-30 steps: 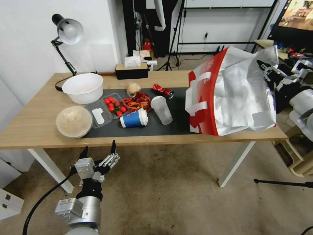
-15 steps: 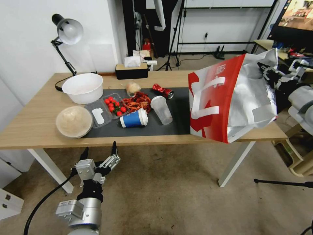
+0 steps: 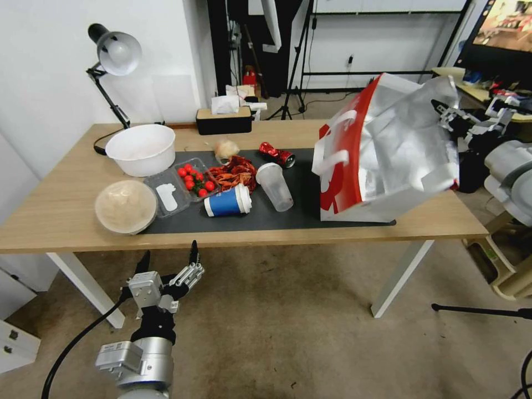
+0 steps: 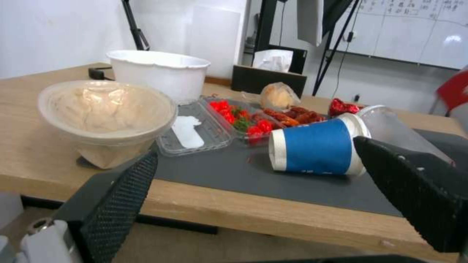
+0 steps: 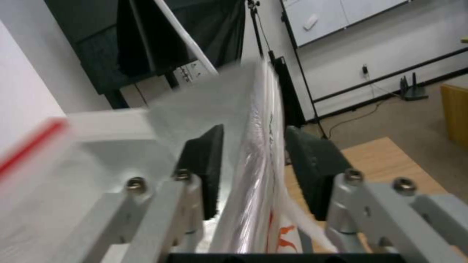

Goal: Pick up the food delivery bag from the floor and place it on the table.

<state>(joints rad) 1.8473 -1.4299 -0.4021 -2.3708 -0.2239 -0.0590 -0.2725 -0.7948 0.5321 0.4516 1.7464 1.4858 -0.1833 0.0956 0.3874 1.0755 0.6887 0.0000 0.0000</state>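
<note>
the bag [image 3: 382, 149] is sitting on the right end of the table [image 3: 61, 216], its base resting partly on the dark mat [image 3: 299, 188] and partly on bare wood. it is leaning toward the robot's right, foil lining facing the camera, a red side panel and white strap handles facing left. the right gripper [image 3: 446, 119] is reaching in from the right edge at the bag's upper right corner. in the right wrist view the right gripper [image 5: 253, 168] is showing its two black pads on either side of the bag's [image 5: 253, 153] thin top edge; the jaws are a little apart, with small gaps visible between pads and paper, so they are not pinching it.

the left gripper [image 3: 169, 257] is hanging low in front of the table's near edge, over the floor [image 3: 288, 332], jaws spread wide and holding nothing. in the left wrist view the left gripper [image 4: 263, 171] is pointing at the table's near edge.

left of the bag, on the mat, a clear cup [image 3: 274, 185] and a blue cup [image 3: 227, 201] are lying on their sides, near a crushed red can [image 3: 277, 153], a tray of tomatoes [image 3: 194, 178] and a lidded bowl [image 3: 125, 206]. a white bowl [image 3: 141, 148] is standing behind them, with a lamp [image 3: 113, 55] at the far left corner and a tissue box [image 3: 224, 117] at the back edge.
</note>
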